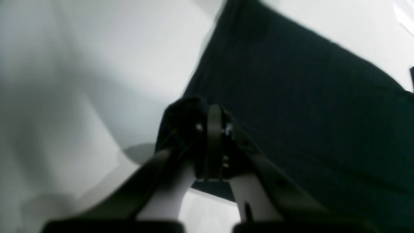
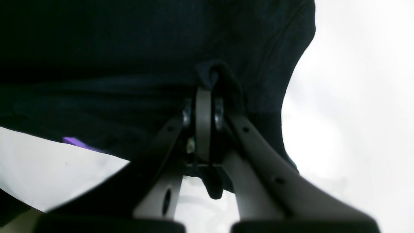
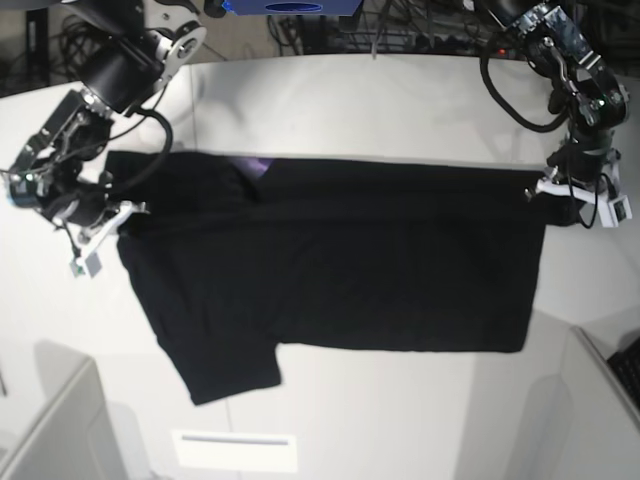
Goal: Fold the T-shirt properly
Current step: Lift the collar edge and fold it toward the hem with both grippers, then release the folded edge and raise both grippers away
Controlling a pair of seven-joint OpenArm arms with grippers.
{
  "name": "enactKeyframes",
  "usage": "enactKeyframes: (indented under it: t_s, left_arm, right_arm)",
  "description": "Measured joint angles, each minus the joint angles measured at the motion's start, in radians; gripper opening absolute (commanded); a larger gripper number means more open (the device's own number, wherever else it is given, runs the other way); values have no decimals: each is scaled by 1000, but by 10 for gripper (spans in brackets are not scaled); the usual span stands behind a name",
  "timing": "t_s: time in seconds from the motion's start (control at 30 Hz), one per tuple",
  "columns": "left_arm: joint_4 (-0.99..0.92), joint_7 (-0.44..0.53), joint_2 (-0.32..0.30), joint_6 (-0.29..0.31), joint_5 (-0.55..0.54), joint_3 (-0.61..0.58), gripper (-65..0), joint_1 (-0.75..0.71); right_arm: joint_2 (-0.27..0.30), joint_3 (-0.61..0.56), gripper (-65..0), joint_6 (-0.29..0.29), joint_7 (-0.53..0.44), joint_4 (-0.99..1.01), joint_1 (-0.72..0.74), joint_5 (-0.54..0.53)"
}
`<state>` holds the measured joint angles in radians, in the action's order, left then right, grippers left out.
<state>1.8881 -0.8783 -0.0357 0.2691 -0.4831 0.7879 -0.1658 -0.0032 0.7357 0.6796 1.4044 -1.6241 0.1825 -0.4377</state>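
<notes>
The black T-shirt (image 3: 340, 270) lies stretched wide between my two arms on the white table (image 3: 400, 100), one sleeve lying flat at the lower left. A bit of purple print (image 3: 255, 165) peeks out at its top fold. My left gripper (image 3: 545, 190) is shut on the cloth's right top corner; in the left wrist view the gripper (image 1: 213, 113) pinches bunched fabric of the T-shirt (image 1: 307, 97). My right gripper (image 3: 125, 215) is shut on the left top corner; in the right wrist view the gripper (image 2: 203, 90) has the T-shirt (image 2: 113, 48) draped over its tips, purple (image 2: 74, 141) showing below.
Cables and a blue box (image 3: 295, 7) lie along the table's far edge. A white label (image 3: 235, 450) sits near the front edge. Grey partitions rise at the lower left (image 3: 60, 430) and lower right (image 3: 610, 390).
</notes>
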Motion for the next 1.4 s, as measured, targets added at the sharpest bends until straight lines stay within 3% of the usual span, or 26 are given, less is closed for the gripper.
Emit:
enactKeyframes:
  t_s: [0.43, 0.47, 0.6, 0.63, 0.7, 0.8, 0.87, 1.07, 1.1, 1.17, 1.23, 1.3, 1.4]
  left_arm:
    - [-82, 6, -3, 0, 6, -56, -650, 33]
    - [-84, 6, -2, -1, 8, -56, -650, 37]
    - [-85, 4, -4, -1, 8, -52, -650, 71]
    - [-85, 6, -3, 0, 6, -52, -602, 76]
    - [-85, 6, -3, -1, 8, -54, -425, 84]
    - [-85, 2, -3, -3, 11, -48, -176, 95]
    - [-85, 6, -3, 0, 9, -37, -81, 114]
    - [-54, 6, -3, -7, 8, 126, -64, 89]
    - [-40, 12, -3, -5, 3, 150, -64, 59]
    - [-32, 19, 7, 0, -43, 188, -64, -10]
    - [-61, 16, 27, 0, -100, 218, -64, -69]
    - [-107, 2, 30, -3, -137, 221, -64, -123]
    - [-191, 18, 29, 2, -197, 223, -66, -137]
  right_arm:
    - [0, 0, -650, -7, -40, 63, 13, 0]
    - [0, 0, -632, -8, -40, 63, 13, 0]
    - [0, 2, -368, -9, -55, 63, 19, 6]
    - [0, 2, -314, -14, -67, 63, 22, 8]
    - [0, 3, -255, -80, -72, 63, 31, 4]
    - [1, 6, -254, -124, -92, 60, 32, 1]
    - [1, 7, -254, -124, -97, 60, 32, 0]
    - [13, 16, -254, -145, -101, -175, -84, 11]
    - [2, 29, -254, -145, -109, -238, -116, 9]
    - [-72, 107, -254, -140, -142, -351, -175, -15]
    - [-127, 169, -254, -138, -155, -369, -234, -14]
    - [-144, 205, -254, -137, -124, -338, -288, 0]
    - [-138, 225, -254, -135, -163, -300, -351, -3]
